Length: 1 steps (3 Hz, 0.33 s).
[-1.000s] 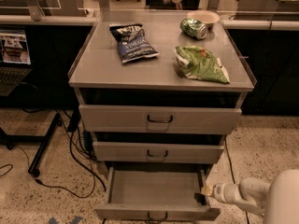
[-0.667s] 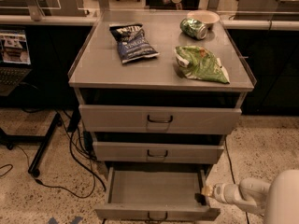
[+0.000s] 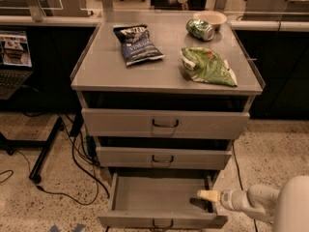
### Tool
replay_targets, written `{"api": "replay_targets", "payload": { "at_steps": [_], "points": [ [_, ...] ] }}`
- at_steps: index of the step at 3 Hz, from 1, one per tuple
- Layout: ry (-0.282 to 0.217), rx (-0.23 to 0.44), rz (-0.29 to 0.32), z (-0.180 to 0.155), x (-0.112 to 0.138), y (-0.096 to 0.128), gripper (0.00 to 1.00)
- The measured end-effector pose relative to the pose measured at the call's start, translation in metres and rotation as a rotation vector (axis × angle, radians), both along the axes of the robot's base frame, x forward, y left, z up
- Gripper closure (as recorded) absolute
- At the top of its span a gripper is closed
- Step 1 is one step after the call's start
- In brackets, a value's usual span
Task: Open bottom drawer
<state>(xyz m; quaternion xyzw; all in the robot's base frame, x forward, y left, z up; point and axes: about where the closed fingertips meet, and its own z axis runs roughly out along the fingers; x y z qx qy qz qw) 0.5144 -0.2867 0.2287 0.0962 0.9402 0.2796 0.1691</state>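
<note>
The bottom drawer (image 3: 159, 221) of the grey metal cabinet stands pulled out, and its plain grey inside (image 3: 159, 197) shows. Its small dark loop handle (image 3: 162, 224) is at the bottom edge of the view. My gripper (image 3: 205, 195) comes in from the lower right on a white arm (image 3: 256, 202). Its pale tip sits at the drawer's right side wall, just over the inside near the front corner. The mid-sized drawer (image 3: 163, 157) and the widest top drawer (image 3: 165, 123) are both shut.
On the cabinet top (image 3: 96, 71) lie a dark blue chip bag (image 3: 136, 44), a green chip bag (image 3: 207, 65), a green can (image 3: 200, 29) on its side and a white bowl (image 3: 210, 17). Black cables (image 3: 72, 168) and a stand leg (image 3: 43, 153) are on the speckled floor at left.
</note>
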Motion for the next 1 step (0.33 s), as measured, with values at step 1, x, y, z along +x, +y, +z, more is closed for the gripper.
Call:
{"api": "replay_targets", "payload": {
  "at_steps": [1],
  "points": [
    [0.000,0.000,0.000,0.0000,0.0000,0.0000,0.00]
  ]
}}
